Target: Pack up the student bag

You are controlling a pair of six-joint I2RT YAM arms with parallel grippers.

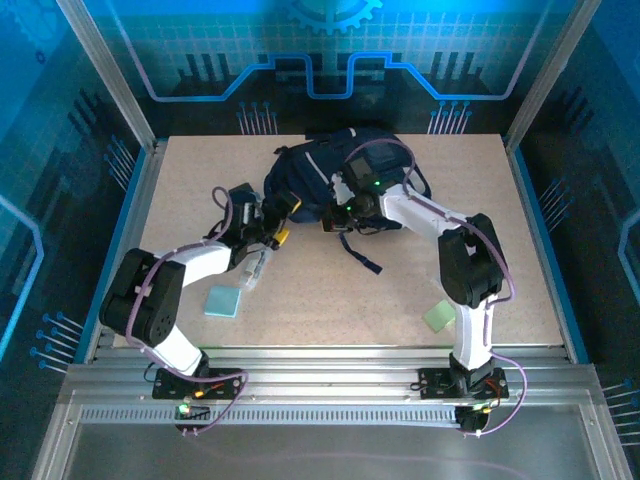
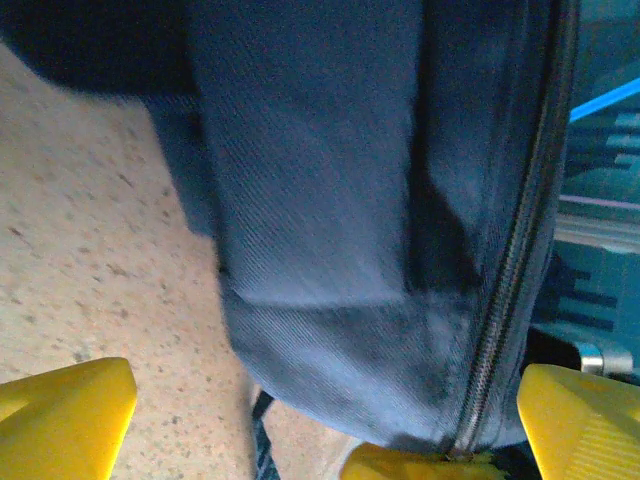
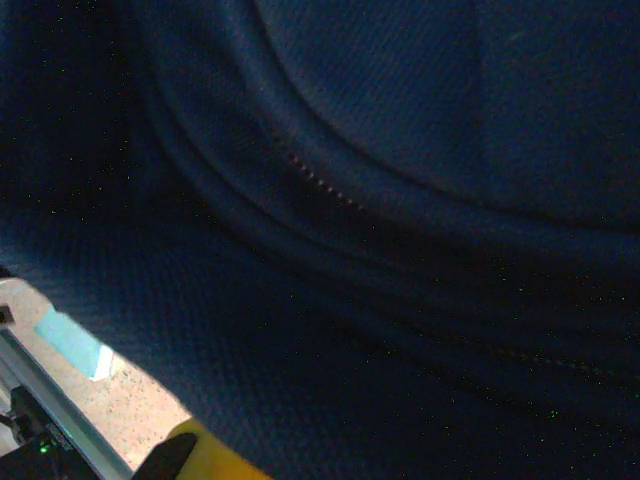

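Left end effector (image 1: 283,218) first: from my station I see it spread as wide as it goes, sitting at the left edge of the student bag (image 1: 305,178). On the left wrist camera its yellow fingertips (image 2: 62,418) stand at the two lower corners. Navy fabric and a dark zipper (image 2: 510,280) hang between them, and neither pad presses on the cloth.

I read the right end effector (image 1: 345,212) as closed tight, pushed up against the front of the student bag near its middle. On the right wrist camera dark folds of fabric are right at the lens, and one yellow finger (image 3: 215,460) shows at the bottom edge. I cannot tell whether any fabric is pinched between the jaws.

The student bag lies slumped on the tabletop (image 1: 330,290), close to the far edge, with both arms reaching up to it from the near side. A dark strap (image 1: 362,256) trails off the bag's near side onto the bare surface.

A light blue square pad (image 1: 222,301) lies flat on the near-left side of the student bag, well apart from it. A pale green pad (image 1: 440,316) lies on the bag's near-right side, also well apart, beside the right arm's upright link.
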